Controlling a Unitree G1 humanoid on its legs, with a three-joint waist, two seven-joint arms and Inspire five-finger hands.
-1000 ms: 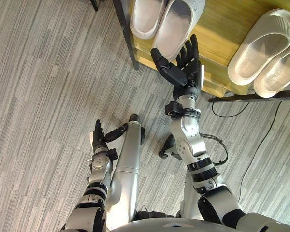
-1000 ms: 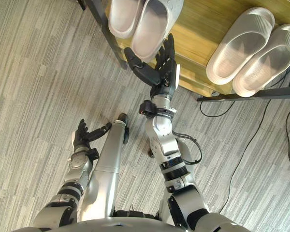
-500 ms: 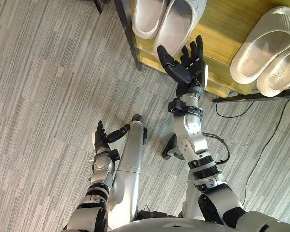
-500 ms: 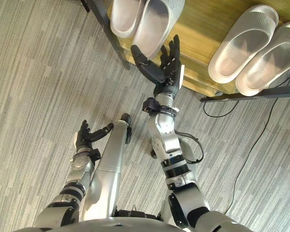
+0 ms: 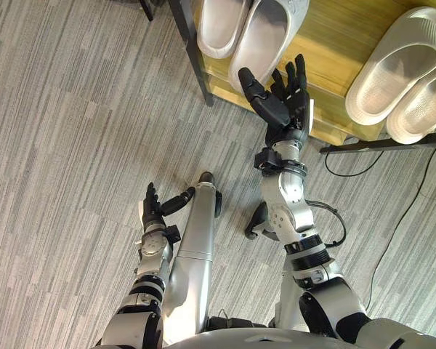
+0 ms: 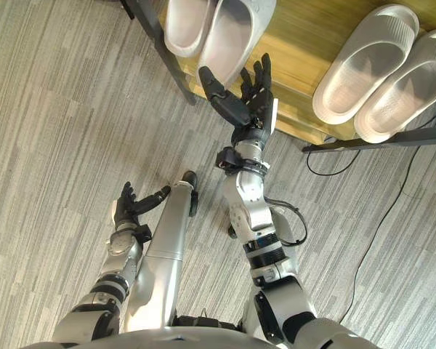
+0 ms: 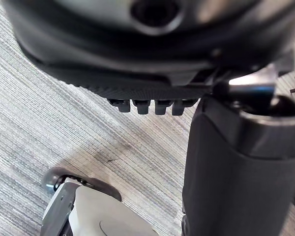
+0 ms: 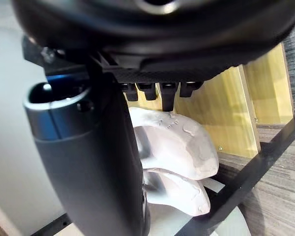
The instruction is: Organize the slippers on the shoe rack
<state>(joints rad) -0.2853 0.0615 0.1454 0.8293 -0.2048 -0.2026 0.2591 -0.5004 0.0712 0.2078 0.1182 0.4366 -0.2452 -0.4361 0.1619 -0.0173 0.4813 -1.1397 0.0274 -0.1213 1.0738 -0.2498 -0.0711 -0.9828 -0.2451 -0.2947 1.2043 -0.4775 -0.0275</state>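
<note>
The right hand (image 5: 283, 102) is spread wide with straight fingers and holds nothing. It hangs at the front edge of the shoe rack (image 5: 334, 43), its thumb just beside the heel of the nearest slipper (image 5: 265, 33). That white slipper lies paired with another on the rack's wooden shelf, and a second pair (image 5: 396, 65) lies well apart to the right. The left hand (image 5: 151, 207) hangs low over the floor (image 5: 73, 145), relaxed and empty.

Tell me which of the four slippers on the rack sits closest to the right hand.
The second slipper from the left: its near end lies just past the open right hand. The two on the right sit farther off.
</note>
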